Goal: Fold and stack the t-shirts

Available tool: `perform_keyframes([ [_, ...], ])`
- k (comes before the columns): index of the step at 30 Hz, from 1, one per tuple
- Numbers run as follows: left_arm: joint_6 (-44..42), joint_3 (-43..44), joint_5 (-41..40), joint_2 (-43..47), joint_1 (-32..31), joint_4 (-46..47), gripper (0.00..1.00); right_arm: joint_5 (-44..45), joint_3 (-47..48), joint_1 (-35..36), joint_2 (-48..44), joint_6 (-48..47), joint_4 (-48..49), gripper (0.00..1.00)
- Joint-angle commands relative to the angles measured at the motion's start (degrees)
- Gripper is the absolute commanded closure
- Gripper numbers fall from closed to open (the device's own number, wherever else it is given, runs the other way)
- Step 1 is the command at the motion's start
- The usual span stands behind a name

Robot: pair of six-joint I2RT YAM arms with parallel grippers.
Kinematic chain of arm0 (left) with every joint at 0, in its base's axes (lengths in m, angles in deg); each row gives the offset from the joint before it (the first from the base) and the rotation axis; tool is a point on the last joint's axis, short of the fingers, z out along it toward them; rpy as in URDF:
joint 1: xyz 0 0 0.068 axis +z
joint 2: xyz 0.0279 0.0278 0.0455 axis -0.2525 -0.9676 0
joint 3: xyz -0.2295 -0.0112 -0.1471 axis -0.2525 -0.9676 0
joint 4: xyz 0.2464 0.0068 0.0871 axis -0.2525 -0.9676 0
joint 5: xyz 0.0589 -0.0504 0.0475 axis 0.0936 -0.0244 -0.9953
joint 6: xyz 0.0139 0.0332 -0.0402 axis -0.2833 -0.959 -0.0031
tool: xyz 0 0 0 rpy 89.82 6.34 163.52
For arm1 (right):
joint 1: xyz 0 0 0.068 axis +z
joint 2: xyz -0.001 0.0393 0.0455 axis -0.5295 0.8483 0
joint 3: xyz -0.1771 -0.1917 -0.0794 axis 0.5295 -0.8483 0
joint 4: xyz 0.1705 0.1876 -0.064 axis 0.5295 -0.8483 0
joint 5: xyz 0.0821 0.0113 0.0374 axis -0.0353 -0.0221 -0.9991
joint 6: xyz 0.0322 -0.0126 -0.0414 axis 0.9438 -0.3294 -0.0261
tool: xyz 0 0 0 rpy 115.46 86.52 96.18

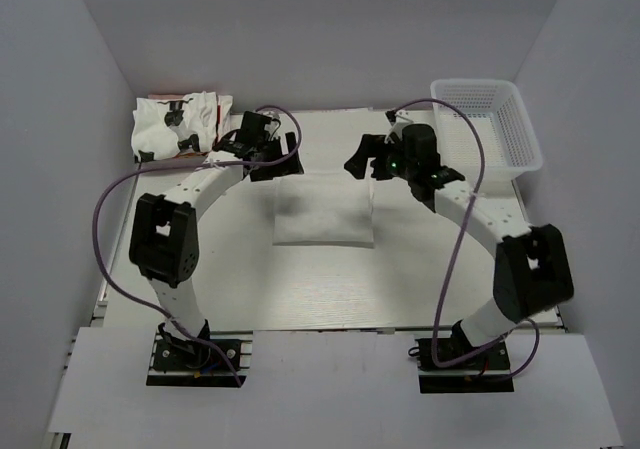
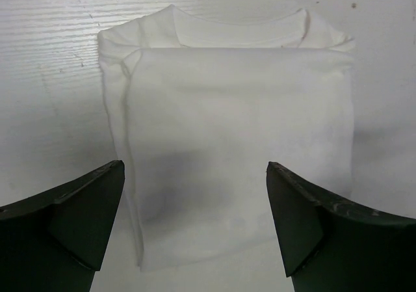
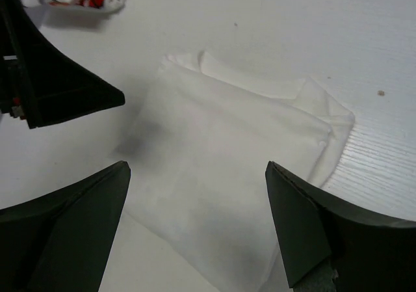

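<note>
**White Arms, Black Joints, Purple Cables**

The left arm (image 1: 190, 191) and right arm (image 1: 478, 212) have white links with bulky black joint housings. Purple cables (image 1: 98, 224) loop beside them. Each stands on a black base plate (image 1: 225, 357). The left gripper (image 2: 195, 168) and right gripper (image 3: 197, 167) have dark, wedge-shaped fingers.

Bright, even overhead light washes my surface (image 1: 320, 289) nearly white; soft grey shadow falls on the folded shirt (image 2: 240, 129); my left pincer (image 2: 195, 175) looks dark, blurred.

The left arm (image 1: 195, 189) and right arm (image 1: 470, 209) reach forward, elbows out, wrists angled inward toward each other. The left gripper (image 2: 195, 168) and right gripper (image 3: 197, 167) both hover, jaws spread wide.
</note>
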Motion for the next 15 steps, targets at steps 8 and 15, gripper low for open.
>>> perform_keyframes([
  [8,-2.6,-6.2,-2.5,1.8,-0.9,-3.5,0.0,4.7,-11.7,1.5,-18.2,-0.1,-6.6,0.1],
  [15,-1.5,-8.2,-5.4,-2.8,-0.9,-1.6,0.0,6.8,-13.5,1.7,-24.7,-1.8,-14.6,0.1],
])
